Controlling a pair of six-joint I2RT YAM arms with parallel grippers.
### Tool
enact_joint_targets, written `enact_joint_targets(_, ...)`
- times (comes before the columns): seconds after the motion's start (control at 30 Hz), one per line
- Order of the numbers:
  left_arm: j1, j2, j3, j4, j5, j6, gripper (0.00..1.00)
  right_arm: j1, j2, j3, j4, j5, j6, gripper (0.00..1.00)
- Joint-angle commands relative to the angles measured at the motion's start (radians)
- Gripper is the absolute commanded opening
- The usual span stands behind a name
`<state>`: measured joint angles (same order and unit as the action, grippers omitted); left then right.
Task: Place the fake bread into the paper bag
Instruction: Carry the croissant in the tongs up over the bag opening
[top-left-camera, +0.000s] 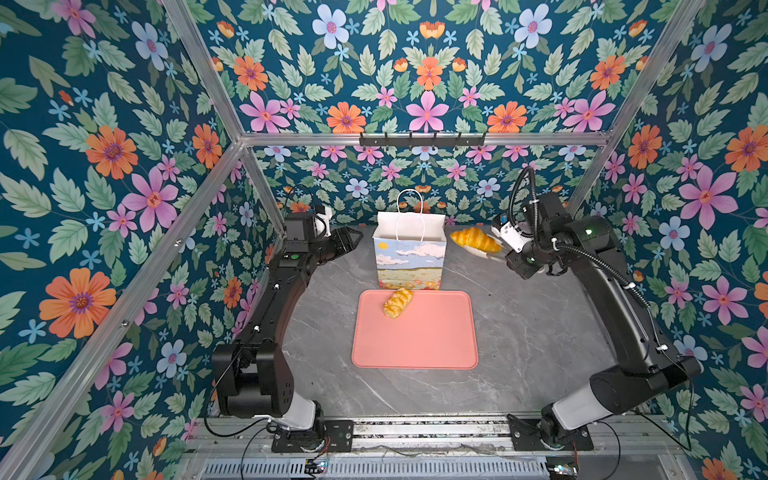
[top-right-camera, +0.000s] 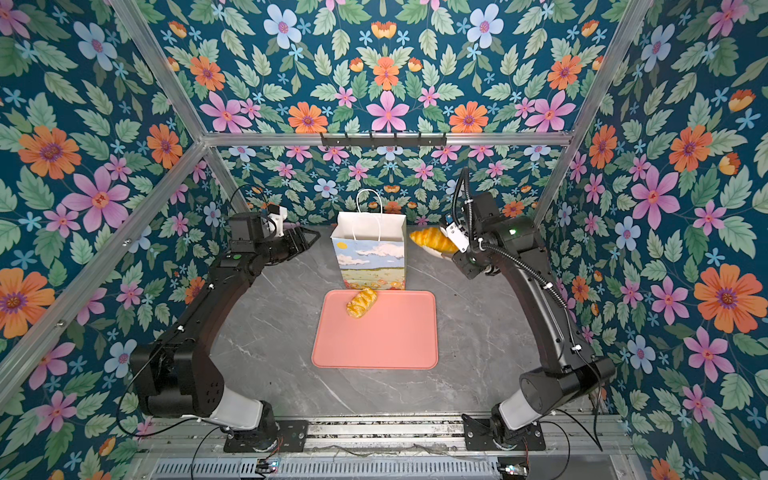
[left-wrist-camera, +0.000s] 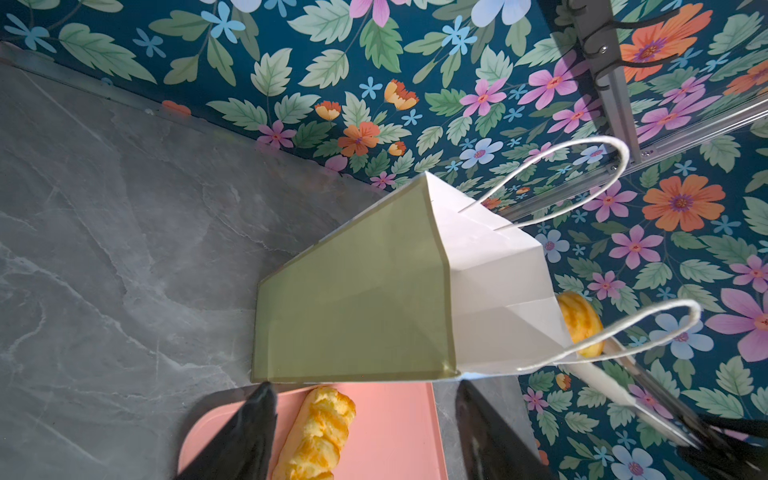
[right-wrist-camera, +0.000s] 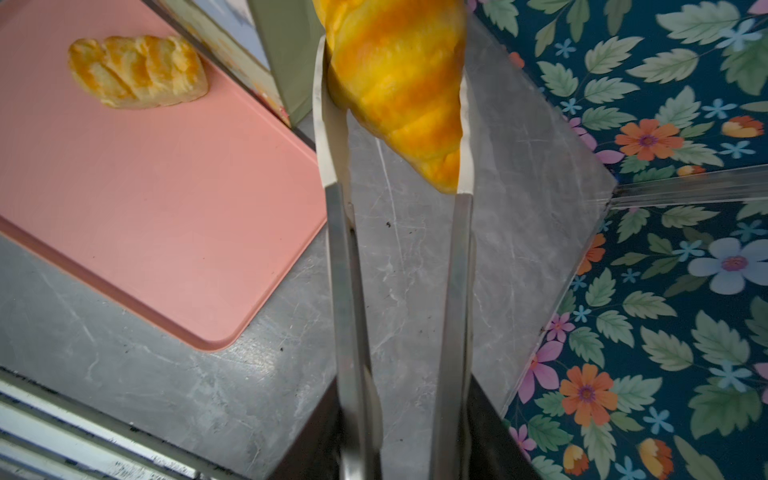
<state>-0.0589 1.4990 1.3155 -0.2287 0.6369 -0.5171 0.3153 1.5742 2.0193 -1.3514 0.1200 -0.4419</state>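
Observation:
The paper bag (top-left-camera: 410, 253) (top-right-camera: 372, 253) stands upright and open at the back of the table, just behind the pink tray (top-left-camera: 415, 340). My right gripper (top-left-camera: 506, 254) (right-wrist-camera: 403, 415) is shut on metal tongs (right-wrist-camera: 345, 249). The tongs pinch a golden ridged croissant (top-left-camera: 473, 240) (right-wrist-camera: 399, 83), held in the air just right of the bag's rim. A braided fake bread (top-left-camera: 397, 302) (left-wrist-camera: 318, 432) lies at the tray's far edge, just left of its middle. My left gripper (top-left-camera: 355, 240) (left-wrist-camera: 363, 386) hangs open and empty beside the bag's left side (left-wrist-camera: 353, 316).
The grey marble tabletop (top-left-camera: 519, 332) is bounded by flowered walls and aluminium frame bars. A black hook rail (top-left-camera: 422, 139) hangs on the back bar above the bag. The bag's cord handles (left-wrist-camera: 582, 183) stand up over its mouth.

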Motion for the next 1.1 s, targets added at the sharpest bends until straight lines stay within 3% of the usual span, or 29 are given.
enact_joint_targets(0.0,0.001,-0.013,0.008,-0.012,-0.014,0.004,0.69,-0.017,0.038,0.096,-0.044,0.030,-0.044,0.40)
enact_joint_targets(0.57,-0.033,0.042,0.080,-0.009,-0.031,-0.028,0.69,-0.004,0.249,0.496,-0.081,-0.119,-0.079,0.40)
enact_joint_targets(1.07,-0.106,0.201,0.301,-0.121,-0.062,0.032,0.68,0.087,0.337,0.606,-0.061,-0.208,-0.052,0.41)
